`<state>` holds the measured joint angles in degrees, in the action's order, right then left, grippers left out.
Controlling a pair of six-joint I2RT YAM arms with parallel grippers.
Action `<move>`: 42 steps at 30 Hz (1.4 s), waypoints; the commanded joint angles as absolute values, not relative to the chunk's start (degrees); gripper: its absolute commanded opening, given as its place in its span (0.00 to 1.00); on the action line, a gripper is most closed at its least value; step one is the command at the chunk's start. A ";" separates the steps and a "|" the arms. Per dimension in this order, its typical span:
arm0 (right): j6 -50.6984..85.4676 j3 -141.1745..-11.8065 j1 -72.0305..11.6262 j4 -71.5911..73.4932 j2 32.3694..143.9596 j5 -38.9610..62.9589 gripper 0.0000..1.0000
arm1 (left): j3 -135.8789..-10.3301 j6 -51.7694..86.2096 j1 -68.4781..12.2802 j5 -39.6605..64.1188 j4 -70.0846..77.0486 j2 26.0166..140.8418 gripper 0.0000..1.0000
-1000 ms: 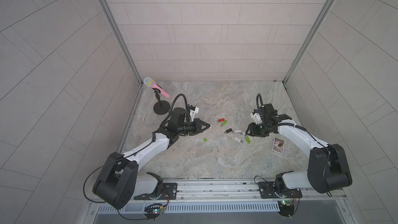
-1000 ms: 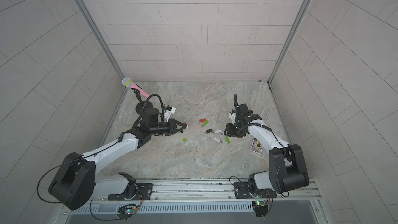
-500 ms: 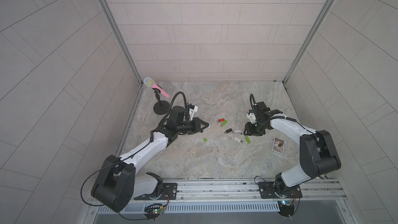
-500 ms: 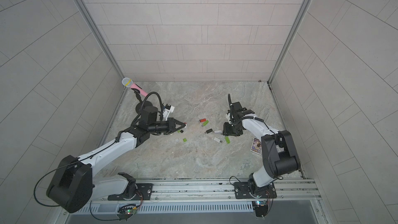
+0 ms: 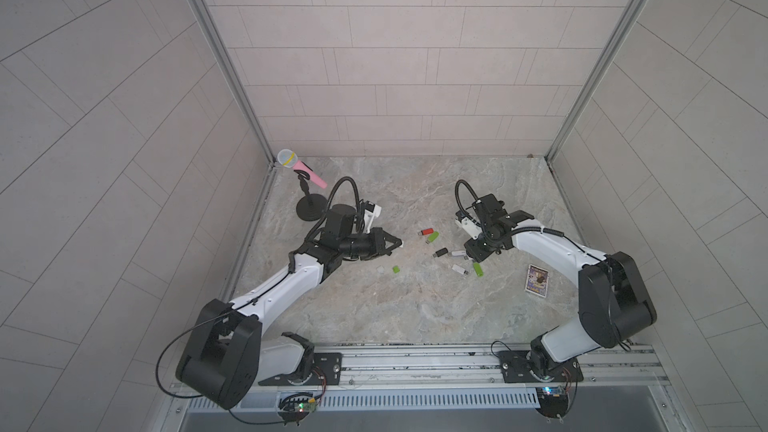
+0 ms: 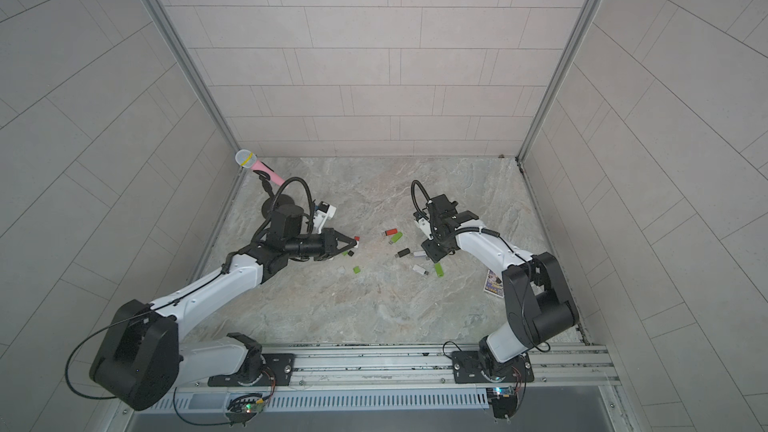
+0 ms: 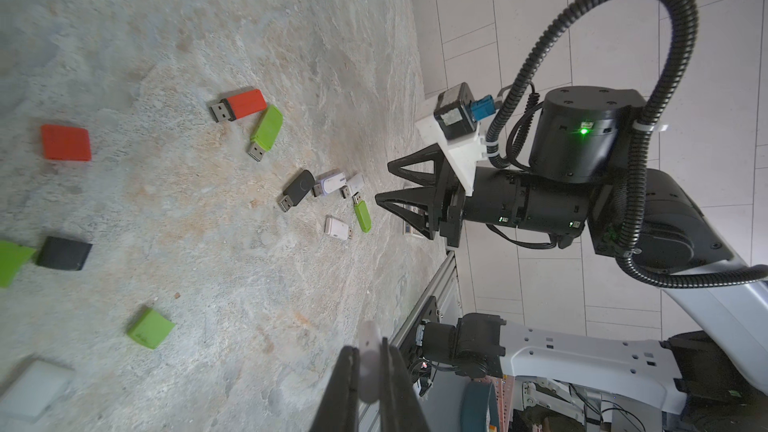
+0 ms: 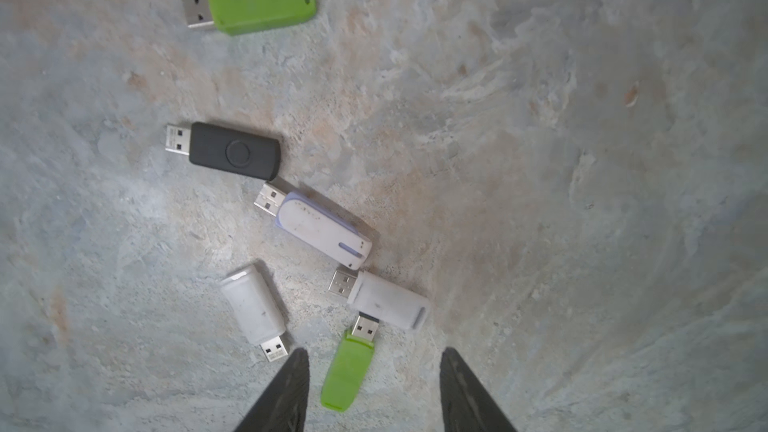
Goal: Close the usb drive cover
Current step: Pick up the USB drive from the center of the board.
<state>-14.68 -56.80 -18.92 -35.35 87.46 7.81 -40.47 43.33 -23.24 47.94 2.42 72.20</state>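
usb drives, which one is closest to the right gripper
The slim green drive, lying between the fingertips of the open right gripper. The broad green drive lies far off, past the black drive.

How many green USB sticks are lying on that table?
2. The wide green stick lies beside the red stick; the slim green stick lies with its plug pointing at a white stick. None seems hidden.

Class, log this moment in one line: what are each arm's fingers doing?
left fingers: shut on white cap | right fingers: open, flanking slim green drive | its plug: bare
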 commanded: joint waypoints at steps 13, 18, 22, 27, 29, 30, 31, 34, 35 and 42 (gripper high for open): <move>-34.06 -55.27 -18.98 -36.08 90.92 7.53 0.55 | -42.11 36.61 -20.22 51.59 -2.13 70.39 0.05; -33.98 -56.08 -19.08 -34.06 92.31 4.95 0.57 | -42.05 36.34 -20.15 51.72 -2.13 70.62 0.05; -34.19 -57.29 -19.07 -34.79 94.14 5.35 0.57 | -42.03 36.39 -20.12 51.59 -2.09 70.70 0.05; -34.10 -57.64 -19.14 -34.34 95.40 5.44 0.58 | -42.13 36.39 -20.04 51.50 -2.11 70.87 0.05; -33.71 -58.07 -19.16 -34.10 96.02 5.57 0.58 | -42.12 36.39 -20.04 51.50 -2.09 71.06 0.05; -33.64 -58.14 -19.12 -33.87 96.22 5.35 0.59 | -42.12 36.47 -20.04 51.48 -2.04 71.06 0.05; -33.60 -58.10 -19.15 -33.24 96.48 4.88 0.59 | -42.18 36.53 -20.04 51.50 -2.04 71.08 0.05; -33.05 -58.89 -19.16 -32.40 97.39 4.60 0.59 | -42.28 36.55 -20.04 51.52 -2.09 71.09 0.05; -32.92 -59.21 -19.16 -32.43 97.88 4.91 0.59 | -42.28 36.56 -20.00 51.57 -2.12 71.09 0.05; -31.38 -59.98 -19.07 -32.52 100.34 4.42 0.56 | -42.19 36.56 -20.04 51.31 -2.28 71.05 0.05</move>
